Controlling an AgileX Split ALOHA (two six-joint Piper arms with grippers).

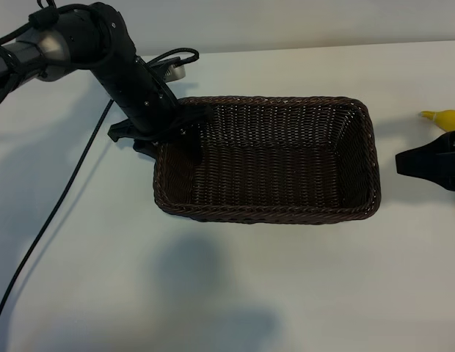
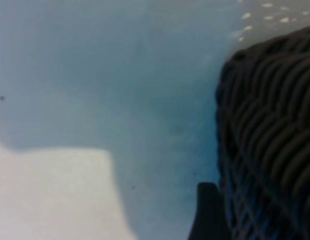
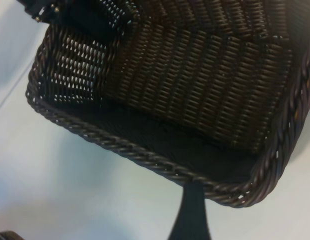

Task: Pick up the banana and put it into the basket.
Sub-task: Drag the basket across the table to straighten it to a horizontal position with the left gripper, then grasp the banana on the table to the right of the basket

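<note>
On the table [image 1: 301, 293] the basket [image 1: 266, 213] sits empty. Left gripper [image 1: 172, 139] straddles its left rim; whether the jaws clamp or clear the wicker I cannot tell. Right gripper [image 1: 411, 163] waits beyond the basket's right end, jaws closed, holding nothing. Banana [image 1: 446, 118] lies just behind it at the table's right edge. Pickup hasn't begun; it calls for that gripper to come over the fruit.

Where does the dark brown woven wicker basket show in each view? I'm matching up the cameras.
Exterior view: dark brown woven wicker basket, centre of the table, empty.
Left wrist view: only its outer wall, along the right edge.
Right wrist view: fills the upper frame, interior visible.
Shared landmark: its braided rim.
</note>
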